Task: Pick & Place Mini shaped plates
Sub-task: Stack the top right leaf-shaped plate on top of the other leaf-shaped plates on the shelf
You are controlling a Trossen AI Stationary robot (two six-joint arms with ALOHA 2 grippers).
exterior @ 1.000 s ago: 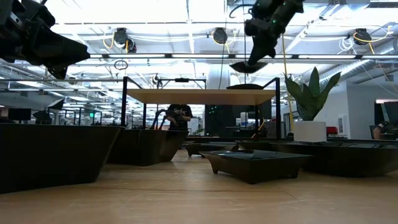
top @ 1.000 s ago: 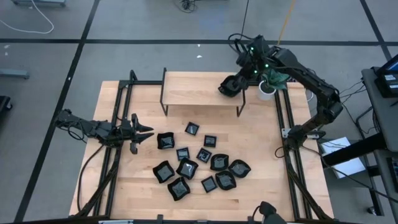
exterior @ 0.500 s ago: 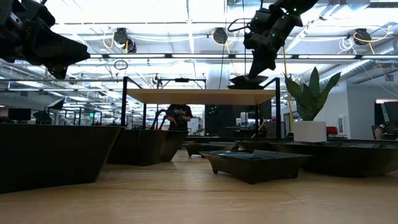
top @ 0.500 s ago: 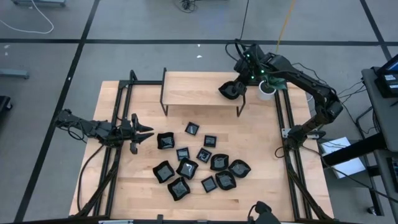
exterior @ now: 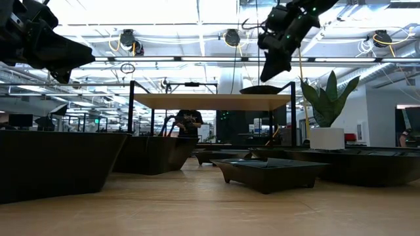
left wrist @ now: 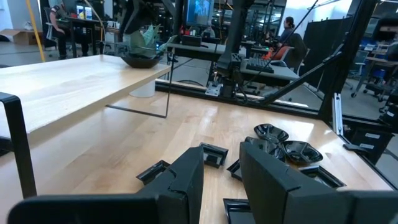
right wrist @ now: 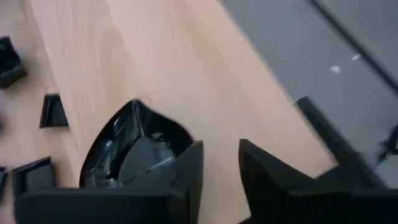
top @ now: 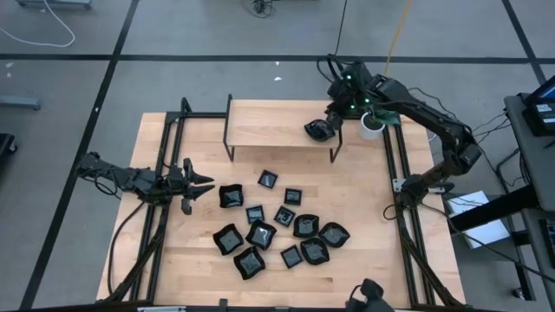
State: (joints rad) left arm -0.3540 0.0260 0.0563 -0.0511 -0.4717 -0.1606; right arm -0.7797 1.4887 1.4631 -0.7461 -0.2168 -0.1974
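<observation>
My right gripper (top: 332,118) hangs over the right end of the raised shelf (top: 269,124), fingers parted and released; a wavy-rimmed plate (top: 318,130) sits on the shelf near its front edge, just beside them. My left gripper (top: 201,182) waits open above the table's (top: 364,217) left side, beside the other mini plates (top: 276,230)

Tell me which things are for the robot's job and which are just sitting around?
For the job:
- plate on the shelf, below the right gripper
- plates on the table
- left gripper, waiting beside them

Just there:
- potted plant
- person behind
</observation>
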